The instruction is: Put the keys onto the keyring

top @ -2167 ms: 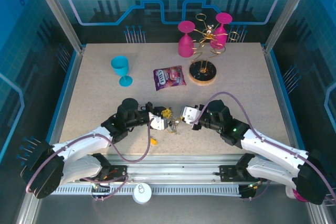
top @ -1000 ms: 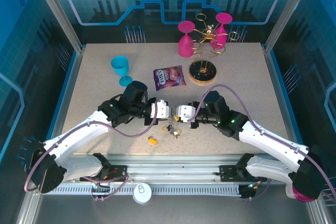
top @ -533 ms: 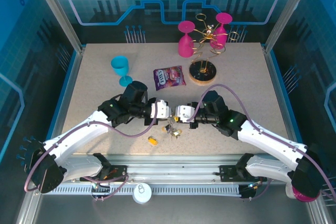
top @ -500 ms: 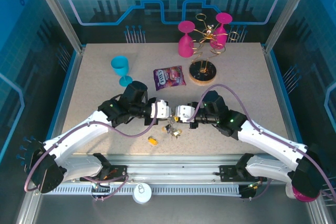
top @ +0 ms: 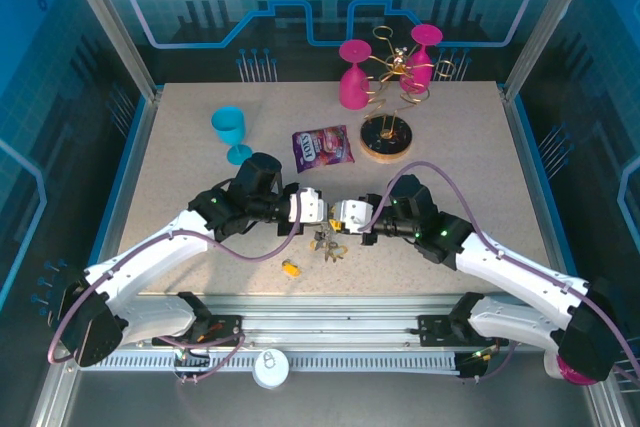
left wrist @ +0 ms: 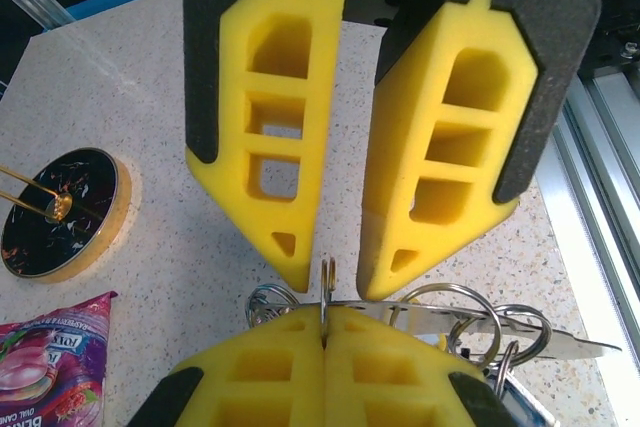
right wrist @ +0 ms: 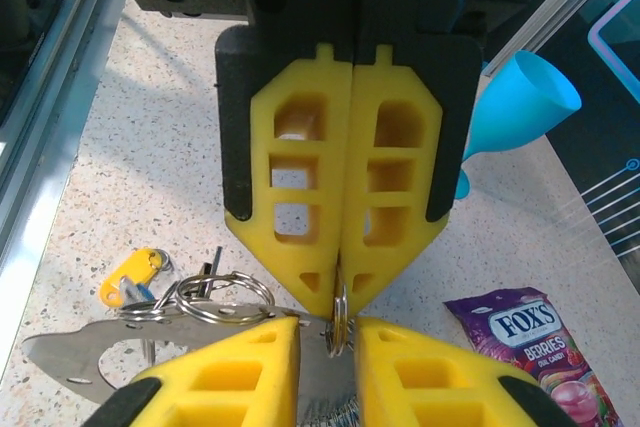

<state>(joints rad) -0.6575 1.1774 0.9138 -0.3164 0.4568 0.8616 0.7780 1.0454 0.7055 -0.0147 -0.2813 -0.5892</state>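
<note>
Nearest to the arm bases, one key with a yellow tag (top: 290, 268) lies alone on the speckled table (top: 170, 187), at about 7 o'clock from the main bunch and a little apart from it. The keys (top: 326, 243) of this bunch are small grey metal pieces on several thin rings, gathered closely together with a flat metal plate (right wrist: 85, 357). The bunch is just below the place where both grippers meet, in the near half of the table. It hangs above the surface.

The left gripper reaches in from 9 o'clock with its yellow foam pads pressed fully together. Between their tips it pinches the keyring (right wrist: 340, 319), a thin grey wire loop seen edge-on, so its full width cannot be judged. The right gripper reaches in from 3 o'clock. Its fingers (left wrist: 265, 137) stand a little apart, one on each side of this loop, and they grasp nothing.

Farther away, a purple snack packet (top: 322, 147) lies at 12 o'clock from the grippers. A teal cup (top: 231, 131) stands at 10 o'clock. At 1 o'clock is a round wooden base (top: 386, 137) with a gold wire rack (top: 395, 72) and two pink glasses (top: 354, 75).
</note>
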